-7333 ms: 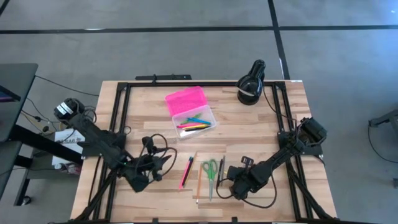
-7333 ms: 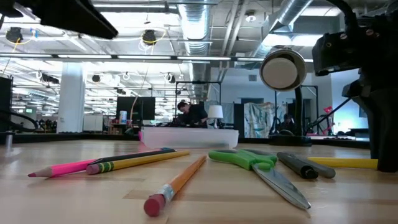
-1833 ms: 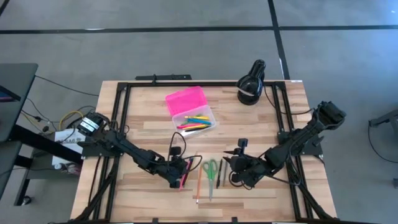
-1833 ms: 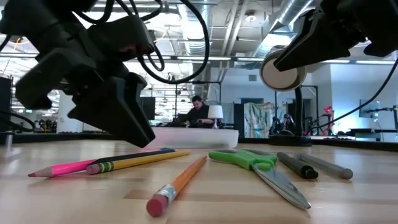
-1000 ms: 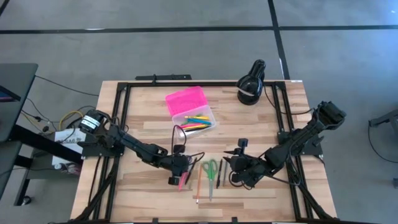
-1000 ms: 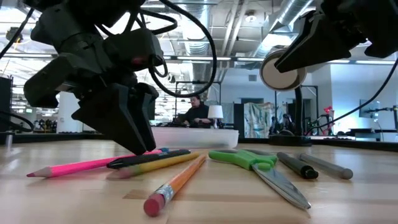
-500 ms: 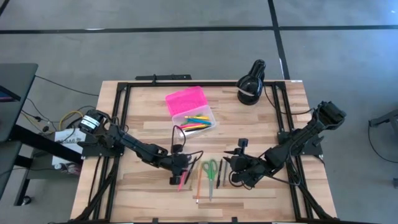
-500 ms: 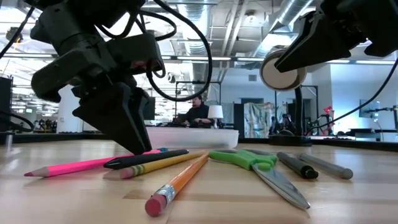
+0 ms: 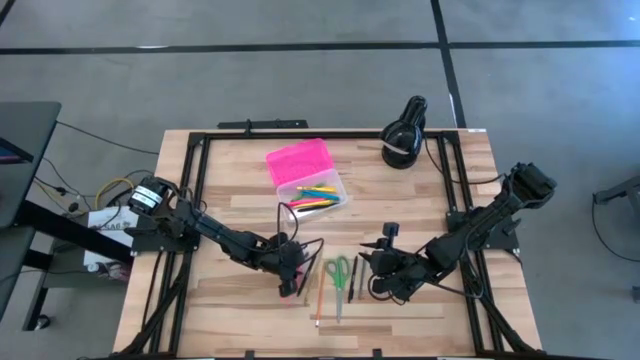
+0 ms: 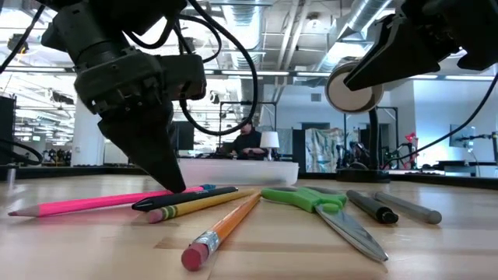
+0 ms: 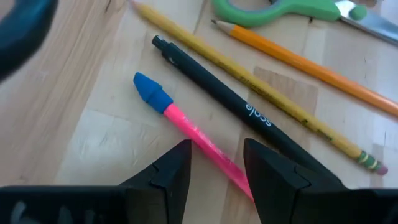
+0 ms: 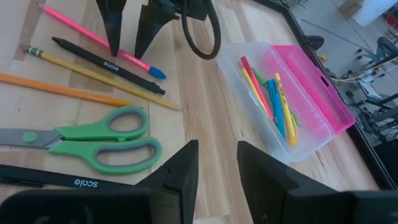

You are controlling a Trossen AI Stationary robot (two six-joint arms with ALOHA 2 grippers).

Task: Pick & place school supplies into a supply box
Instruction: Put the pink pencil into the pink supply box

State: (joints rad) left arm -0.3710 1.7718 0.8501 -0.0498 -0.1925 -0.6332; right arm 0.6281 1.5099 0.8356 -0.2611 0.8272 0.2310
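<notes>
The supply box (image 9: 305,178) stands open at the table's middle back, its pink lid laid back and several pens in its clear base. In front of it lie a pink pencil (image 11: 193,130), a black pen (image 11: 230,102), a yellow pencil (image 11: 261,93), an orange pencil (image 10: 226,229), green-handled scissors (image 9: 338,272) and two more dark pens (image 10: 381,208). My left gripper (image 11: 216,165) is open, its tips down at the table on either side of the pink pencil. My right gripper (image 12: 217,168) hangs open and empty just right of the scissors. My left gripper comes from above, slanting down, its two fingers astride the pink pencil's shaft (image 11: 214,155) behind the blue cap. The pencil runs slantwise through the gap and meets the inner side of one finger (image 11: 255,183). It lies flat on the table.
A black rounded object with a white band (image 9: 403,135) stands at the back right. Black rails (image 9: 200,190) run along the table's sides and back. Bare wood lies left of the pencils and along the near edge.
My left gripper has rolled about its own pointing line while coming down and across to the pink pencil. The pink pencil has turned on the table: its pointed end has swung toward the table's left edge, while its blue-capped end has stayed about where it was.
</notes>
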